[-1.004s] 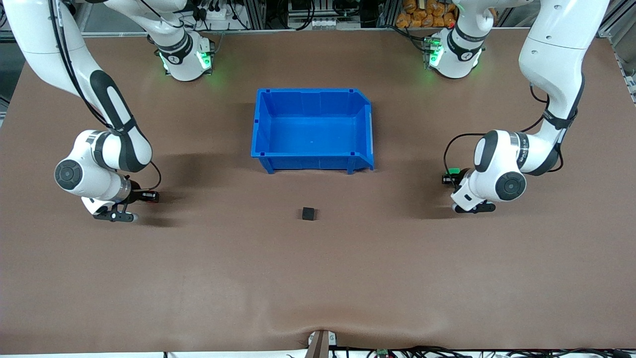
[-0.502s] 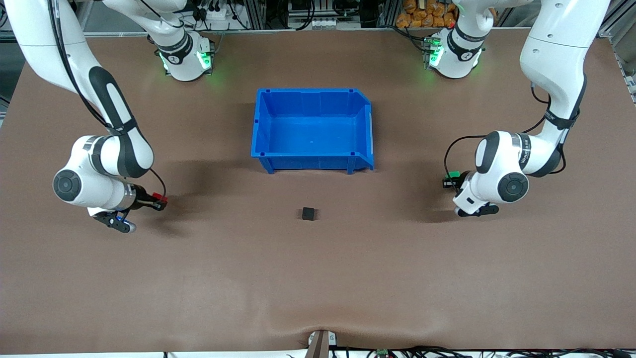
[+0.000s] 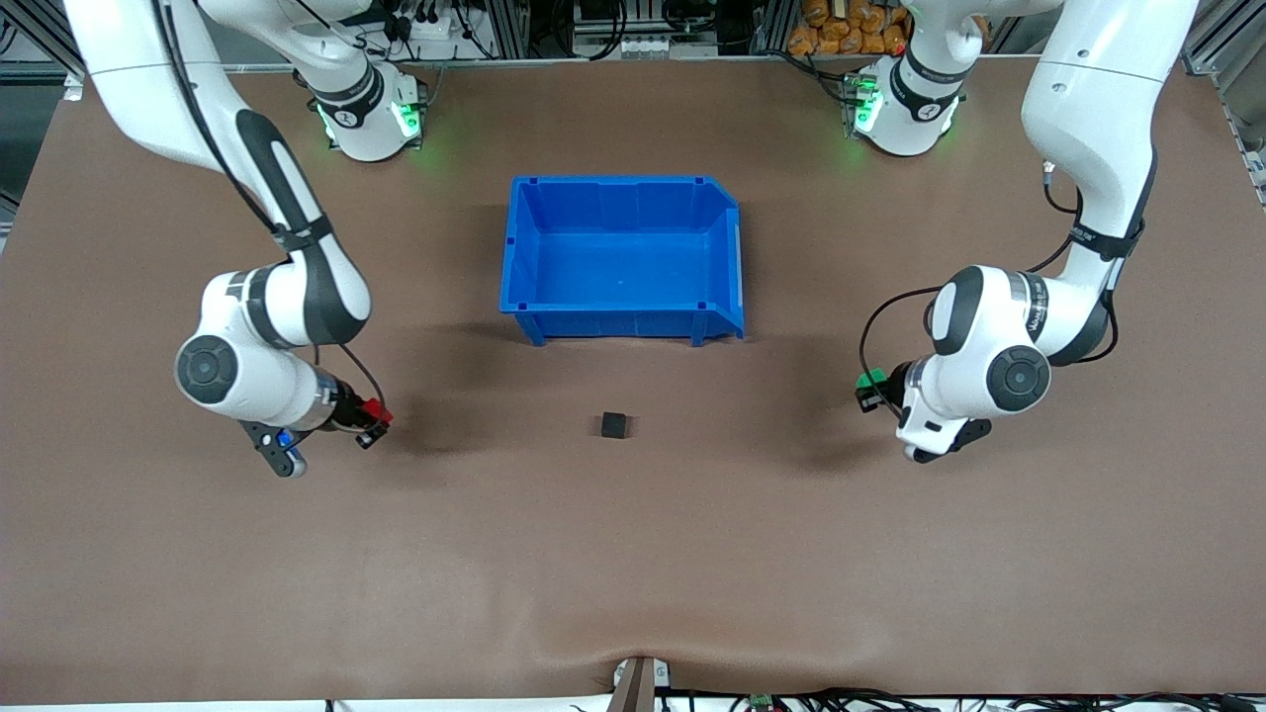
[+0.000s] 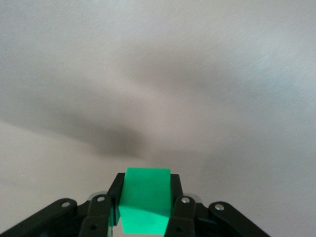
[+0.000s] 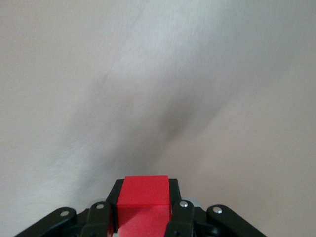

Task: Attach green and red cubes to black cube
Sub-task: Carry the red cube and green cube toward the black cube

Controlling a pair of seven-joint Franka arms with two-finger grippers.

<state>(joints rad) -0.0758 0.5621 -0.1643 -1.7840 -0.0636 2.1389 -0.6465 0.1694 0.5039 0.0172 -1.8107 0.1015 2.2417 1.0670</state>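
Item 1. Black cube: matte, resting alone on the brown table, nearer the front camera than the blue bin, roughly at the bin's 6 o'clock. Nothing touches it.

Item 2. Red cube: clamped between the fingers of the right gripper, above the table toward the right arm's end. The right wrist view shows the cube pinched on two faces, its front face projecting clear of the fingertips.

Item 3. Green cube: clamped likewise in the left gripper, over the table toward the left arm's end; the left wrist view shows it seated squarely between the fingers.

Item 4. Governing relation: in the front view the black cube lies at about 3 o'clock from the red cube and 8 o'clock from the green one, well apart from both. Each gripper points its cube inward at it. The two arms appear about equally distant; neither has a clear lead.

Item 5. Judgement: both cubes picked; attachment not yet made. Each exposed face must meet a side of the black cube squarely.
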